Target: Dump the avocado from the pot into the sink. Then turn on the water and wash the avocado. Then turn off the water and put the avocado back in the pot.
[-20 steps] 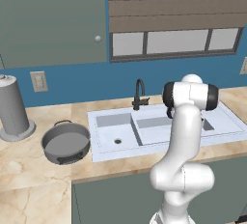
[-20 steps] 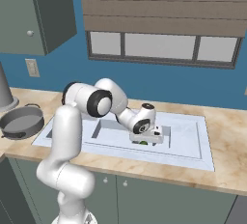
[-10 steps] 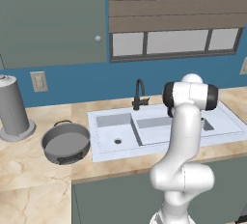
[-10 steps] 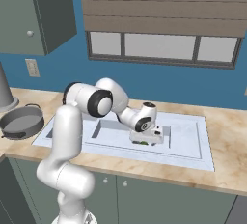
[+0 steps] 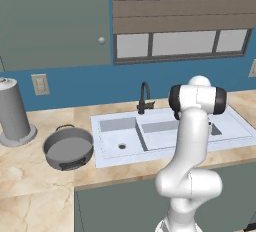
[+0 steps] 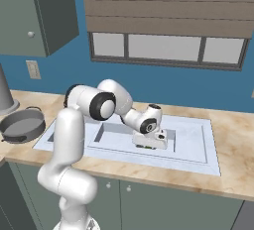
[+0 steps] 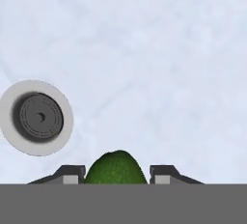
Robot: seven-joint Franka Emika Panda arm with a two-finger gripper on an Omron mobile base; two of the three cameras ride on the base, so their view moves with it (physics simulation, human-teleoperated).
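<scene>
In the left base view, the pot (image 5: 68,148) sat empty on the counter (image 5: 30,176) left of the sink (image 5: 120,138), and no water ran from the faucet (image 5: 144,97), so I judged the dumping done and probably the washing too; lifting the avocado back to the pot was left. In the right base view, my gripper (image 6: 148,146) reached down into the right basin. Against the earlier pictures the arm looked barely moved. In the hand view, the avocado (image 7: 116,168) lay on the basin floor between my fingertips (image 7: 163,173), near the drain (image 7: 37,117). The jaws stood narrow, close on both sides of it; whether they gripped it yet, I could not tell.
</scene>
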